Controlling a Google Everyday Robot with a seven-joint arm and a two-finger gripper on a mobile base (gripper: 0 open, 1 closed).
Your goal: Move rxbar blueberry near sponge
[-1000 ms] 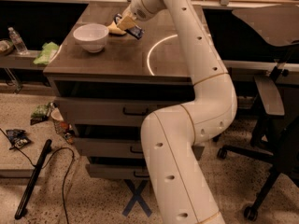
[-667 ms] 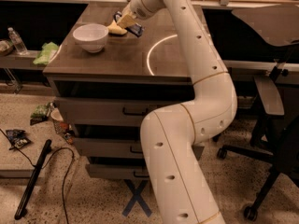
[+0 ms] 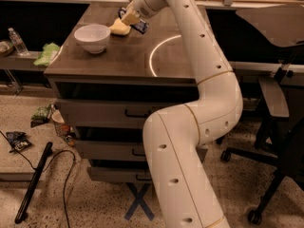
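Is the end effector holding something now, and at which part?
It cannot be told. The end effector is at the rxbar blueberry, next to the sponge; any hold on the bar is hidden.

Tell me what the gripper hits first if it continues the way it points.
Probably the sponge, just below-left of the gripper at the far side of the table; the rxbar blueberry lies right beside it. Depth is unclear.

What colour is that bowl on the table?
White bowl, camera view; gripper beside it, at the sponge.
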